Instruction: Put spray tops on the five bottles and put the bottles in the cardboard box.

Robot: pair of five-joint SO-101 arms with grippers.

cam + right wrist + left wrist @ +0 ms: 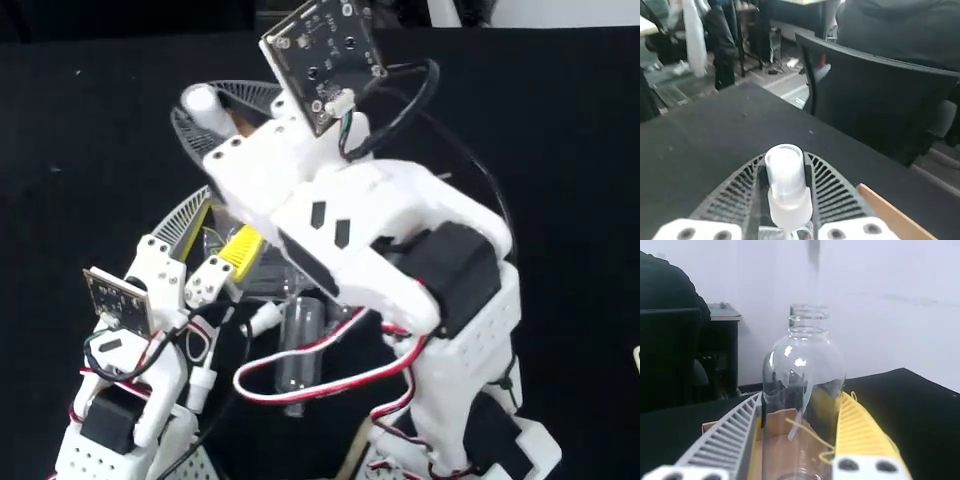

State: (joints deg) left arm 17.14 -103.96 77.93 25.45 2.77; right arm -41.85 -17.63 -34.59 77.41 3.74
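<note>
The task looks to be at an early stage: no bottle here can be seen wearing a top, and none can be seen in the box.

The left gripper (800, 405) is clamped on a clear bottle (802, 365), grey finger on one side and yellow on the other. The bottle stands upright and its threaded neck is bare. The right gripper (785, 162) is closed on a white top (785, 185), which sits upright between its black ribbed fingers with the cap end out past the tips. In the high view the right gripper and the top are on the far side of the left gripper, close to it but apart, so the top is not yet on the neck.

A cardboard edge (890, 215), probably the box, lies just beside the right gripper. Its inside is hidden. Another clear bottle (300, 345) is nearer, between the two arm bases; I cannot tell whether it has a top.

By my reading, this top has yet to be seated and the bottle boxed. The other bottles then remain, though how many are finished cannot be told.
</note>
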